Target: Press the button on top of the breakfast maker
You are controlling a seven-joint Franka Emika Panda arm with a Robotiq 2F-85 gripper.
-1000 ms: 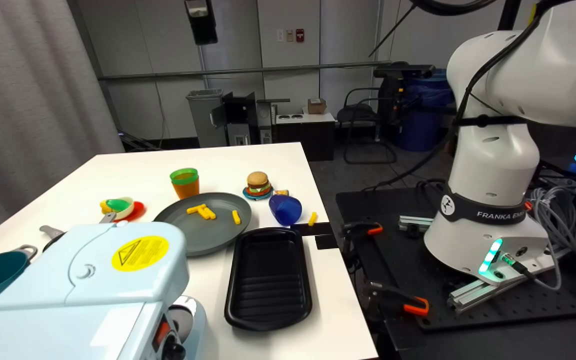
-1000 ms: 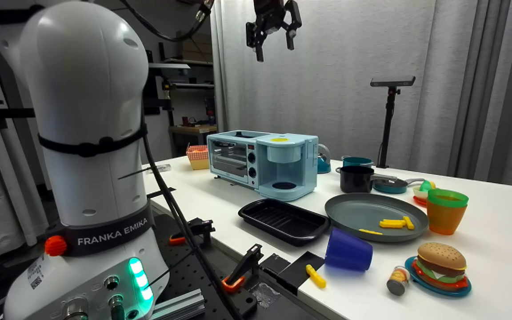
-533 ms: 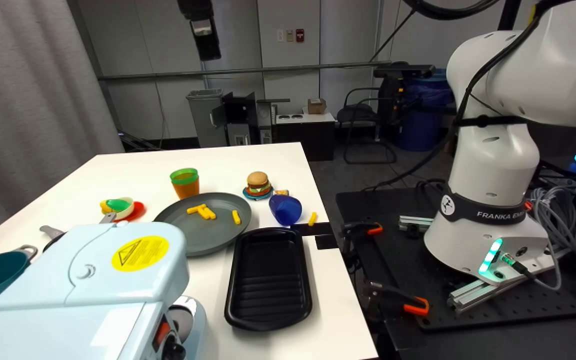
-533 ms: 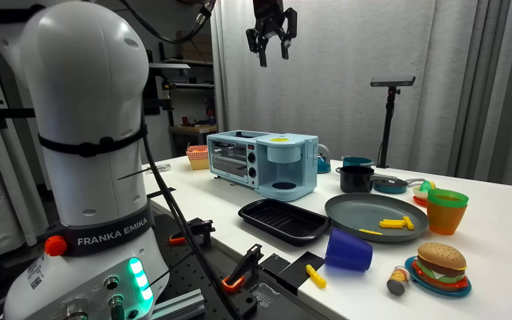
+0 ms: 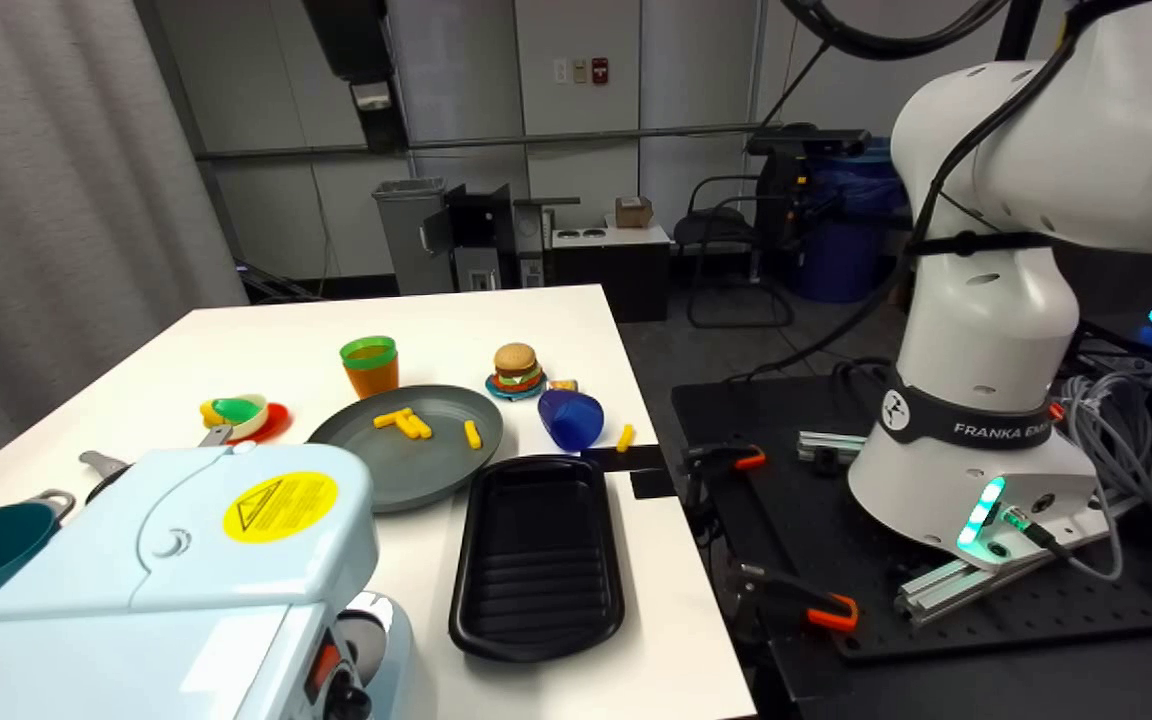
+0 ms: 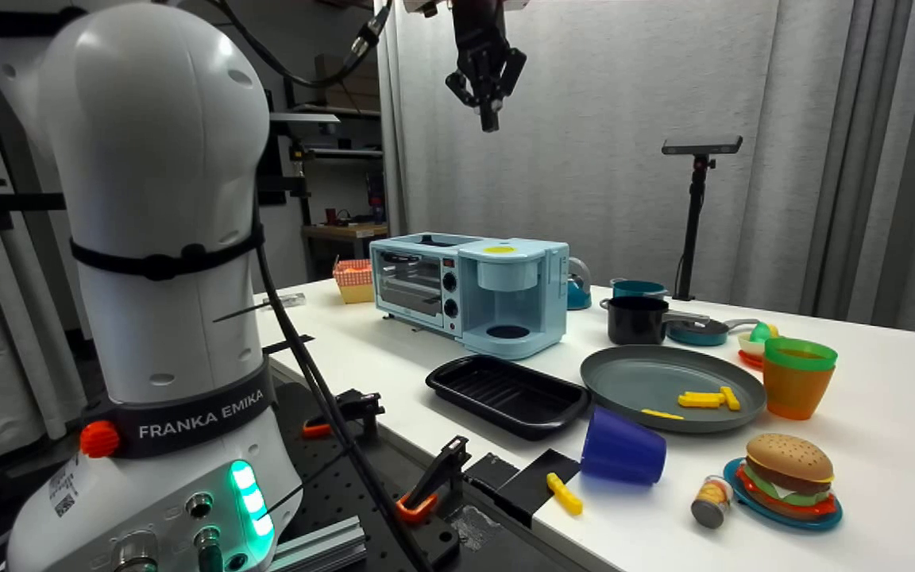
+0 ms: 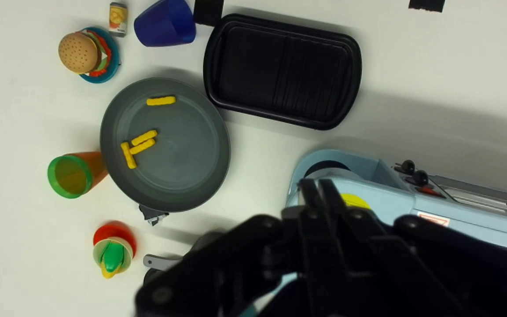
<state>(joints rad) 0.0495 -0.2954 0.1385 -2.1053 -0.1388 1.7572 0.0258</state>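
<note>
The pale-blue breakfast maker point(image 5: 206, 590) fills the near left corner in an exterior view, its yellow oval label facing up. It stands at the table's back in an exterior view point(image 6: 505, 274), dark knobs on its front. My gripper point(image 6: 489, 125) hangs high above it, pointing down, touching nothing. The wrist view shows the gripper point(image 7: 317, 182) shut, a thin sliver between its fingertips and nothing held; it covers part of the maker point(image 7: 390, 204) and its label. A small crescent detail point(image 5: 173, 543) marks the lid; I cannot tell whether this is the button.
A black ribbed tray point(image 7: 284, 72) and a grey plate point(image 7: 183, 145) with yellow sticks lie beside the maker. Around them are a blue cup point(image 6: 623, 446), a toy burger point(image 6: 789, 473), orange-green cups point(image 6: 799, 381) and a black pot point(image 6: 636, 319). A kettle point(image 6: 578, 286) stands behind.
My gripper has come down and its fingers have gone from wide apart to together. It hardly moved sideways in an exterior view. The breakfast maker and table things have not moved.
</note>
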